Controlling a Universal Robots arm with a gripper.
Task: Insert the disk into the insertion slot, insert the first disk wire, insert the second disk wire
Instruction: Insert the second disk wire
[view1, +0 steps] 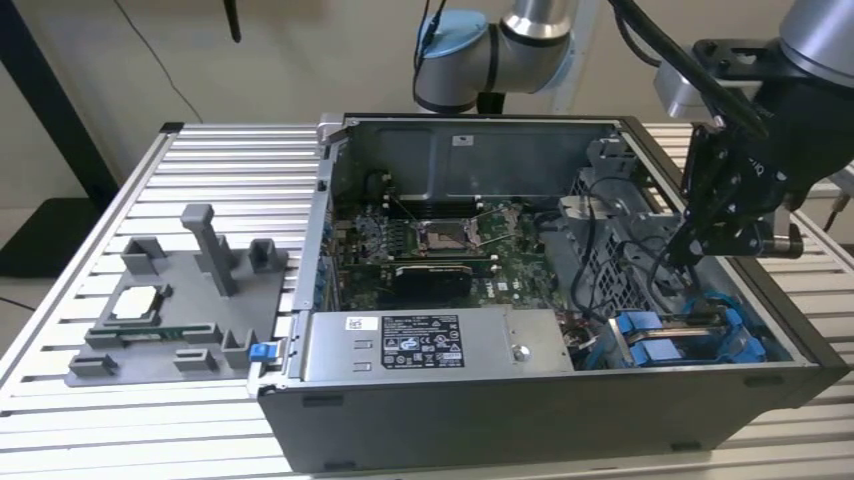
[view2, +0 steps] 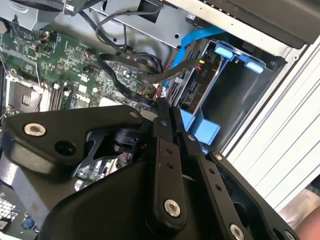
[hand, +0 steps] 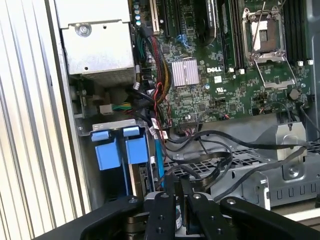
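Disk (view2: 197, 82) looks already seated in the insertion slot (view1: 694, 335), sitting at roughly 4 o'clock inside the open computer case (view1: 534, 400) on the slatted table (view1: 80, 300). Going left to right in the exterior view: grey fixture block (view1: 174, 310) at 9 o'clock, motherboard (view1: 441, 235) mid-case, then the end effector (view1: 701, 235) hanging over the drive bay corner. Its fingers (view2: 165, 120) are pressed close together right by the black wires (view2: 150, 75) near the drive, but whether they're actually pinching one, can't tell.

Slatted metal table (view1: 160, 160); on it open computer case (view1: 534, 400), grey fixture (view1: 174, 310).
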